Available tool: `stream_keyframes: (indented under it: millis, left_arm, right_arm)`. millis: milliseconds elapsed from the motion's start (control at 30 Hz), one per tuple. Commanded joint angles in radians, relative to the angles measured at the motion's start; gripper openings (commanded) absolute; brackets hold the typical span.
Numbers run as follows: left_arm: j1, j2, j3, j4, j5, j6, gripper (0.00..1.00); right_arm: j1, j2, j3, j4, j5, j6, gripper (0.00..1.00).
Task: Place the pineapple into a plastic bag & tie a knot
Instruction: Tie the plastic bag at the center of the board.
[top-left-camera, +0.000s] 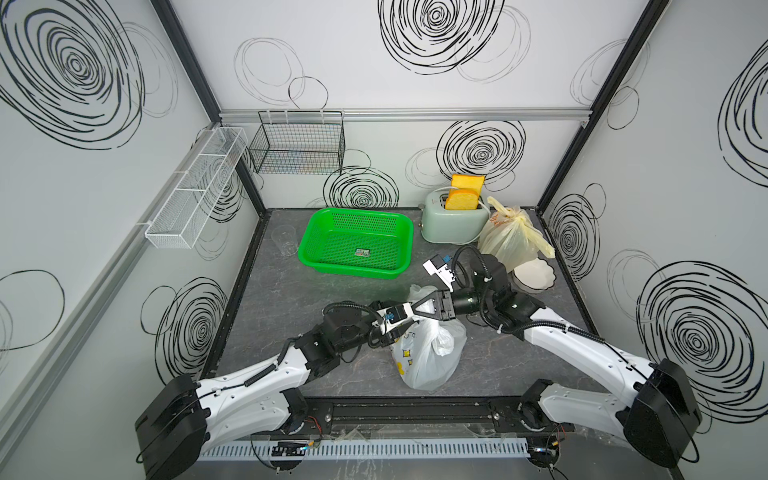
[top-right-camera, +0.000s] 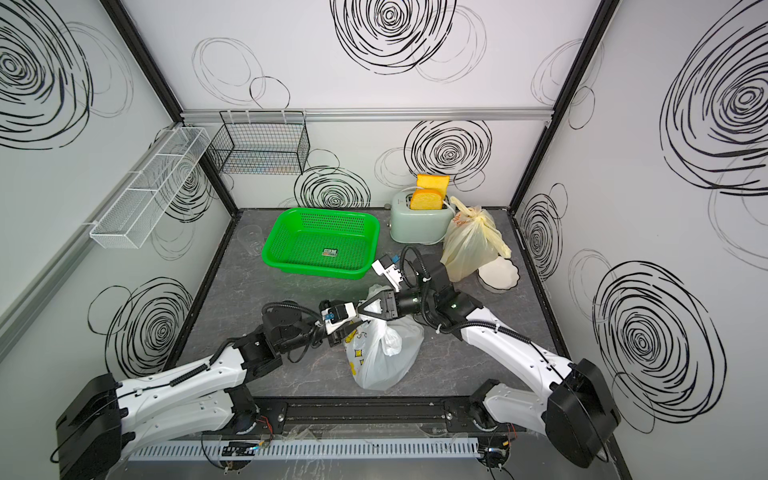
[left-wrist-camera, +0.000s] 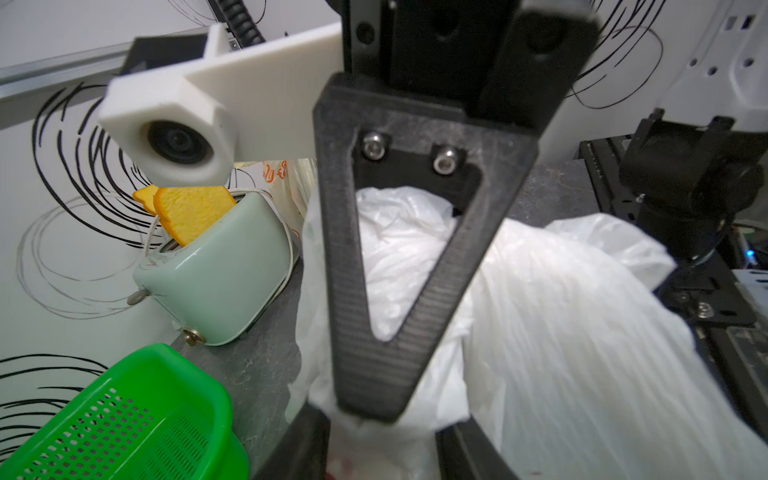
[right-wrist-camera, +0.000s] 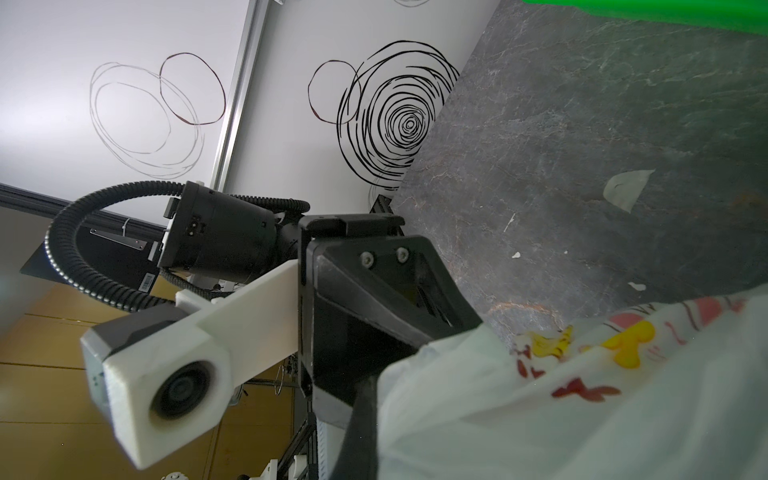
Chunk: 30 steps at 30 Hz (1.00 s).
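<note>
Knot stage | right gripper (top-left-camera: 411, 318) clenched on neck of plastic bag (top-left-camera: 428, 357) | left gripper (left-wrist-camera: 382, 432): we cannot tell its hold | risk: slick film may slip, costing us the twist

Bare table (top-left-camera: 282, 307) lies open front left, between the basket (top-left-camera: 357, 271) and the left arm (top-left-camera: 266, 374). The white bag (top-left-camera: 428, 357) fills front centre, with both arms meeting over its top; the right arm (top-left-camera: 582, 345) bars the right side. Back right is crowded: toaster (top-left-camera: 449, 226), yellow bag (top-left-camera: 509, 239) and bowl (top-left-camera: 534, 274) stand close together. A glass (top-left-camera: 284, 241) stands just beside the basket, back left; a narrow gap parts basket and toaster
</note>
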<state>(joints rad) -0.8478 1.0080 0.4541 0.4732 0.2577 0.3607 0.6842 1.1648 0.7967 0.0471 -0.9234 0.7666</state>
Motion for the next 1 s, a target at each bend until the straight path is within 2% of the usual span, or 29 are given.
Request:
stream_keyframes:
  millis: [0,133,300,333,367,500,567,633,733,833,967]
  left_arm:
    - [0.008,-0.017,0.028,0.059,0.040,0.009,0.30]
    - [0.009,-0.046,0.027,0.043,0.056,0.006,0.17]
    - [0.005,-0.075,0.028,0.020,0.096,-0.023,0.05]
    - [0.004,-0.077,0.029,0.018,0.103,-0.032,0.05]
    - [0.003,-0.079,0.030,0.016,0.105,-0.045,0.05]
    - [0.002,-0.062,0.065,-0.031,0.090,-0.115,0.00]
    - [0.003,-0.049,0.094,-0.082,0.072,-0.152,0.00]
    - [0.002,-0.043,0.117,-0.131,0.069,-0.196,0.00]
    - [0.003,-0.050,0.130,-0.174,0.069,-0.250,0.00]
    - [0.004,-0.046,0.127,-0.198,0.073,-0.270,0.00]
    - [0.004,-0.004,0.105,-0.183,0.089,-0.268,0.00]
  right_arm:
    - [0.008,-0.022,0.053,0.054,-0.013,-0.022,0.00]
    - [0.002,-0.013,0.056,0.021,0.015,-0.043,0.00]
    - [-0.002,0.003,0.065,-0.019,0.048,-0.058,0.00]
    - [-0.003,0.008,0.068,-0.025,0.054,-0.061,0.03]
    - [-0.003,0.009,0.071,-0.031,0.056,-0.065,0.11]
    - [-0.019,-0.009,0.116,-0.124,0.077,-0.137,0.46]
    - [-0.044,-0.049,0.135,-0.207,0.103,-0.193,0.56]
    - [-0.077,-0.118,0.138,-0.321,0.186,-0.235,0.66]
    - [-0.089,-0.233,0.125,-0.495,0.363,-0.266,0.75]
    - [-0.089,-0.345,0.081,-0.607,0.472,-0.245,0.76]
    - [-0.088,-0.452,-0.019,-0.581,0.467,-0.166,0.75]
